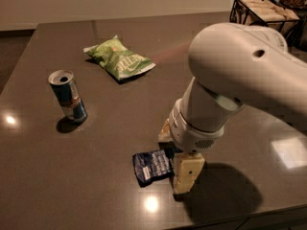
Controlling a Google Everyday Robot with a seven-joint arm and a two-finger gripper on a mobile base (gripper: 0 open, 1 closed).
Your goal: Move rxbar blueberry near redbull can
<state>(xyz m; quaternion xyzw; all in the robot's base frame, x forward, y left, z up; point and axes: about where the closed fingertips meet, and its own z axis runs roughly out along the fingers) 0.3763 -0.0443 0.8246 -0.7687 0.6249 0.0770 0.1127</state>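
The rxbar blueberry lies flat on the dark table near the front edge, a navy wrapper with pale lettering. My gripper points down over the bar's right end. One cream finger stands on the near side of the bar and the other on the far side. The jaws stand open around the bar, and its right end is hidden under my wrist. The redbull can stands upright to the left, well apart from the bar.
A green chip bag lies at the back of the table, behind the can. A black wire basket stands on the table's far right corner. My big white arm covers the right side of the table.
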